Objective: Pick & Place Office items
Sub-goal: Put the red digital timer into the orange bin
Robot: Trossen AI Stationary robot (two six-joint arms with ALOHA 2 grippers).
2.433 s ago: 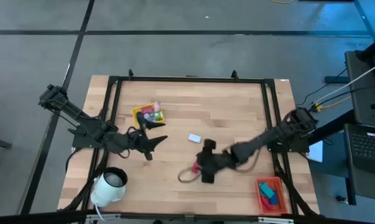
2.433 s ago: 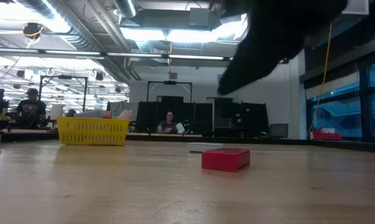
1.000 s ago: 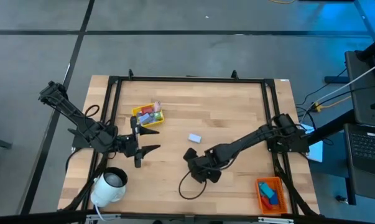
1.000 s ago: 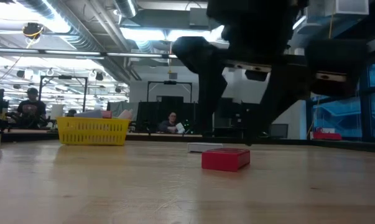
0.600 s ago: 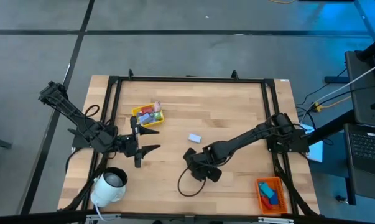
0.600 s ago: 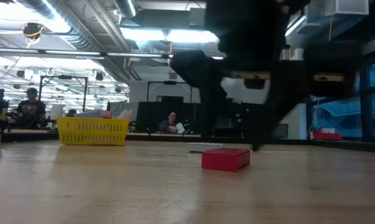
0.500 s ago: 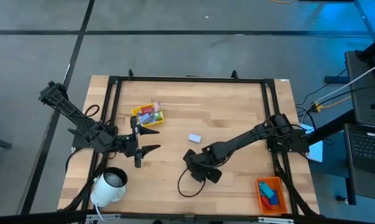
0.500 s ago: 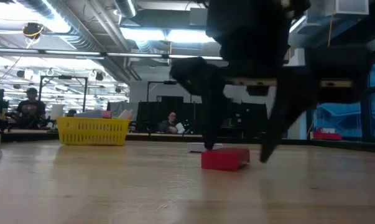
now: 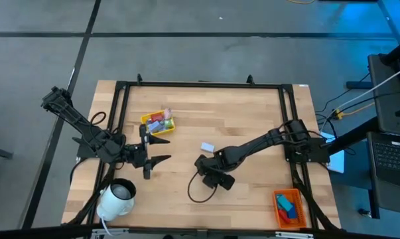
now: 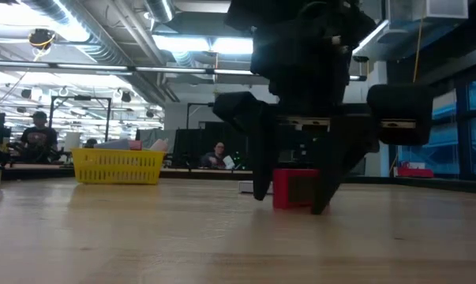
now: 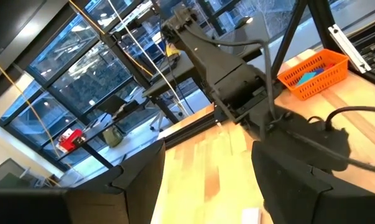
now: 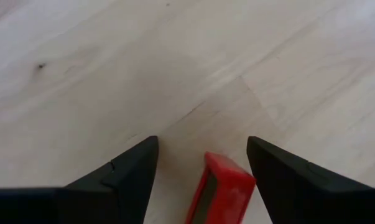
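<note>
We found the right end effector (image 10: 291,203) lowered to the bench (image 9: 253,113) near its middle, its two fingers (image 12: 122,177) spread apart with the red piece (image 12: 219,191) standing between them. In the low view the red piece (image 10: 294,189) rested on the wood, turned up on edge, with a dark finger just beside each side of it; we could not tell whether either finger touched it. From above, the right end effector (image 9: 209,171) hid the piece, and a dark cable looped on the bench just beside it.

A light blue piece (image 9: 207,147) lay flat on the bench near that end effector. The yellow tray (image 9: 158,123) sat toward the far left, with several pink, red and teal pieces in it. The orange tray (image 9: 289,206) sat at the near right corner, holding teal pieces. A white open container stood at the near left corner.

The left end effector (image 9: 164,149) hung above the bench on the left side, near the yellow tray, with its fingers released and nothing between them.

Beyond the bench, people sat at desks in the room.
</note>
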